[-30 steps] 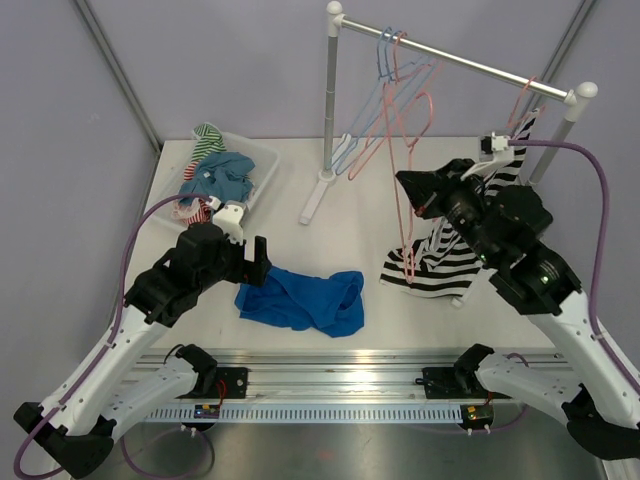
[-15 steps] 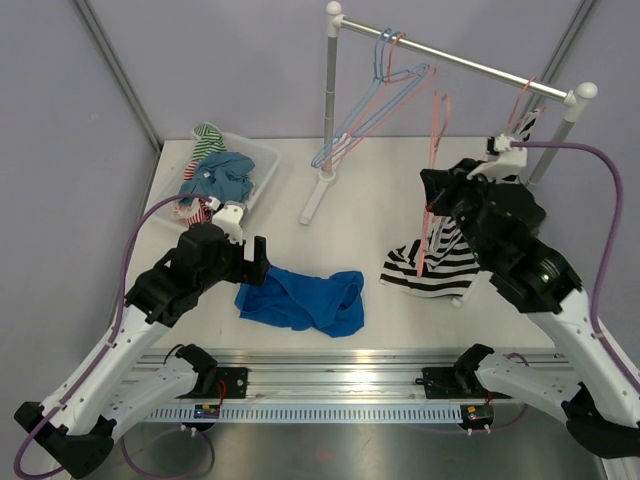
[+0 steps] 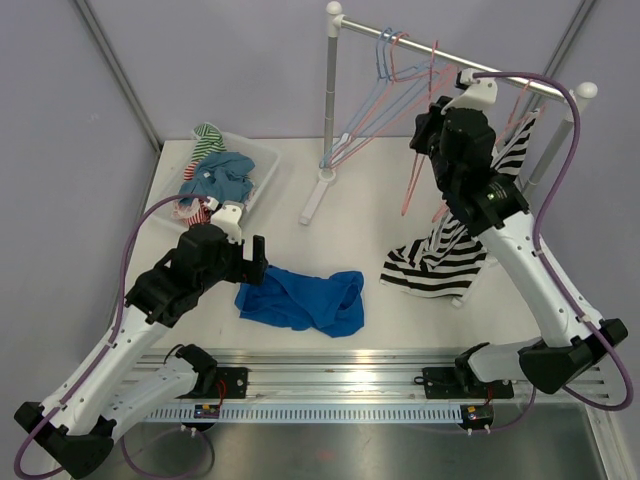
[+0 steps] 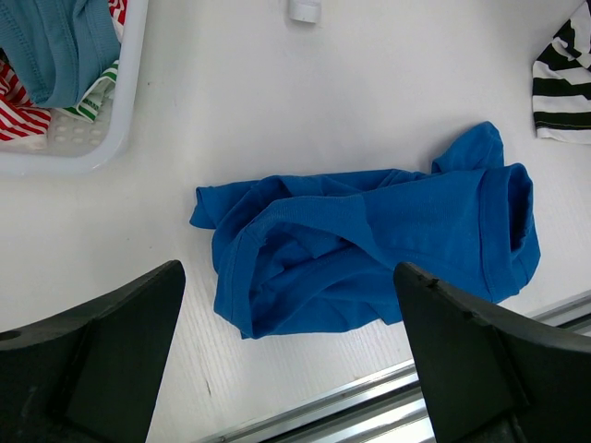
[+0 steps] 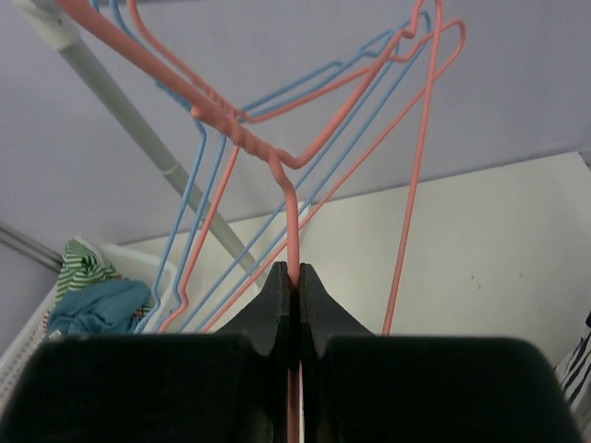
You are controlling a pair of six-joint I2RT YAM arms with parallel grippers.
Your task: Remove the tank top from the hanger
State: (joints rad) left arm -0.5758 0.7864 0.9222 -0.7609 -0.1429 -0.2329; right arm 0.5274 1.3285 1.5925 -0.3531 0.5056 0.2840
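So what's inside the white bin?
In the bin, a teal garment lies on top, with a green-striped cloth and a red-striped cloth poking out beside it; anything beneath is covered.

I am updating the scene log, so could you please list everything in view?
table: one, white, under everything.
clothes rack: one, white and grey, far side of the table.
hangers on the rail: several, blue and pink, exact count unclear.
pink hanger: one, held up near the rail.
striped tank top: one, black and white, heaped at the table's right; striped cloth also rises toward the rack's right post.
blue garment: one, crumpled at the near middle.
bin: one, white, far left.
clothes: a few, teal, red-striped and green-striped, in the bin.
left gripper: one, black, open above the blue garment.
right gripper: one, black, shut on the pink hanger.
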